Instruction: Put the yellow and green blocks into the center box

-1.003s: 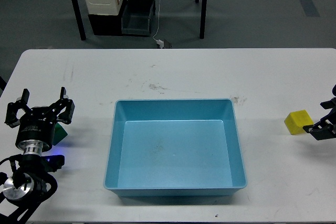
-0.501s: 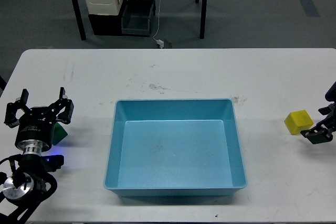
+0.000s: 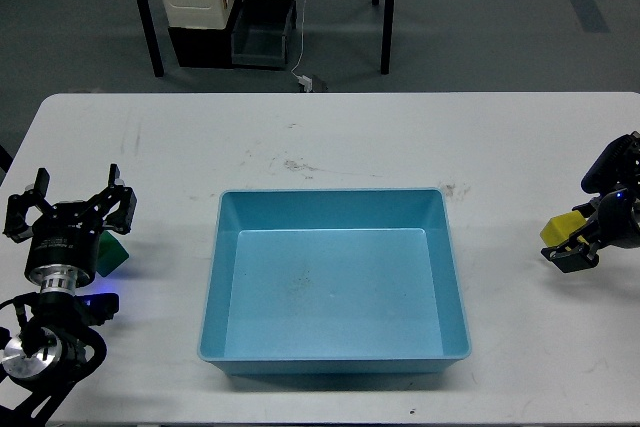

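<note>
Box: blue box sits mid-table.
Left gripper: fingers spread wide — over the green block, left of the box.
Right gripper: at the yellow block, far right — finger state unclear.

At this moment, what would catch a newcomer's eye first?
The big blue box sits mid-table, with nothing in it. At the right edge, the right gripper is at the yellow block. On the left, the left gripper stands open above the green block.
</note>
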